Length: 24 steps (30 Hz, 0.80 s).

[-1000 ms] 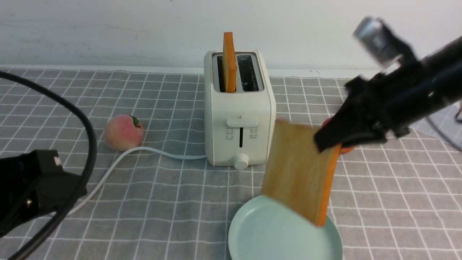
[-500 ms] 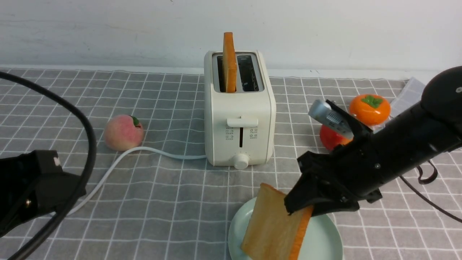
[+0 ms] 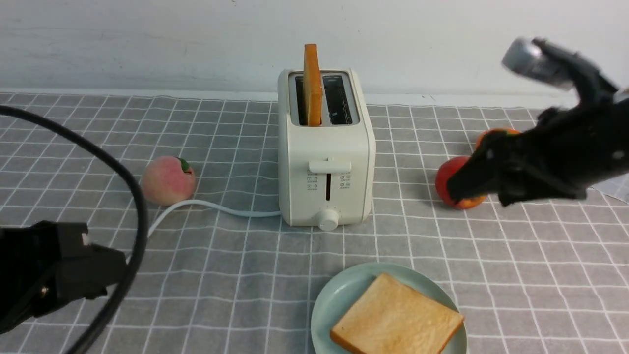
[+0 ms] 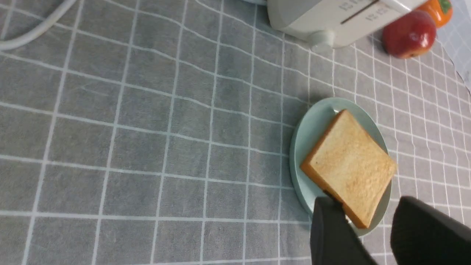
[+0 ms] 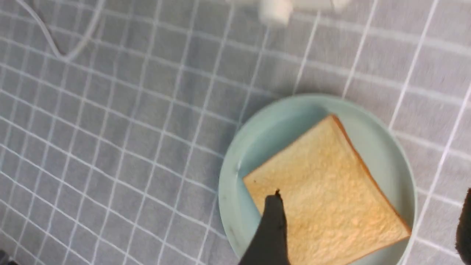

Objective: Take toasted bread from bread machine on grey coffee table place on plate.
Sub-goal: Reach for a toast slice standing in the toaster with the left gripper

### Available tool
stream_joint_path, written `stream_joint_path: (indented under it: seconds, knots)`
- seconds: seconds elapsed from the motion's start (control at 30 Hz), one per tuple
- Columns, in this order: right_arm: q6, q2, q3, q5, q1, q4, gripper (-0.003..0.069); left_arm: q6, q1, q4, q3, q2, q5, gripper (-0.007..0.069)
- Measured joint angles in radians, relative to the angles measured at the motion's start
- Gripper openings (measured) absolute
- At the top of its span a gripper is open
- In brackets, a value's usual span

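One slice of toasted bread [image 3: 397, 318] lies flat on the mint-green plate [image 3: 330, 300] at the front of the grey coffee table [image 3: 221, 275]. A second slice [image 3: 311, 88] stands upright in the left slot of the cream bread machine [image 3: 325, 167]; the right slot is empty. My right gripper [image 3: 467, 169] hangs open above the table, right of the toaster, with nothing in it. In the right wrist view its fingers [image 5: 274, 224] spread wide high over the toast [image 5: 327, 191]. My left gripper [image 3: 105, 273] is high at the front left, open and empty [image 4: 368, 202].
A peach [image 3: 168, 180] sits left of the toaster beside its white cord [image 3: 196, 205]. A red apple [image 3: 442, 179] and an orange persimmon [image 4: 439, 7] stand to the right, partly behind my right gripper. A paler checked cloth [image 3: 619, 189] lies at the far right.
My right gripper lowered the slice onto the plate, opened and let it go. It then rose and drew back to the right. The left arm shifted only slightly.
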Motion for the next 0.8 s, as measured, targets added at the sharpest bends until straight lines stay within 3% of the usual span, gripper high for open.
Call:
stream_joint_path:
  seconds: [0.1,0.3,0.5,0.67,0.77,0.8]
  knots:
    - [-0.001,-0.112,-0.019,0.029,0.000,0.010,0.0536,0.165,0.000,-0.077,-0.003,0.014,-0.102,0.0258]
    - [-0.001,-0.190,-0.019,0.147,0.000,-0.013,0.0476,0.269,-0.029,-0.121,-0.159,0.190,-0.144,0.0350]
    - [-0.001,-0.197,-0.019,0.178,0.000,0.022,0.0472,0.311,-0.222,-0.070,-0.453,0.483,-0.019,0.0395]
    - [-0.001,-0.197,-0.019,0.219,0.000,0.039,0.0472,0.192,-0.288,0.068,-0.678,0.680,-0.026,0.0396]
    - [-0.001,-0.197,-0.019,0.242,0.000,0.041,0.0472,0.003,-0.292,0.185,-0.888,0.850,-0.054,0.0396]
    - [-0.001,-0.197,-0.019,0.244,0.000,0.041,0.0472,-0.005,-0.292,0.196,-0.897,0.868,-0.055,0.0396]
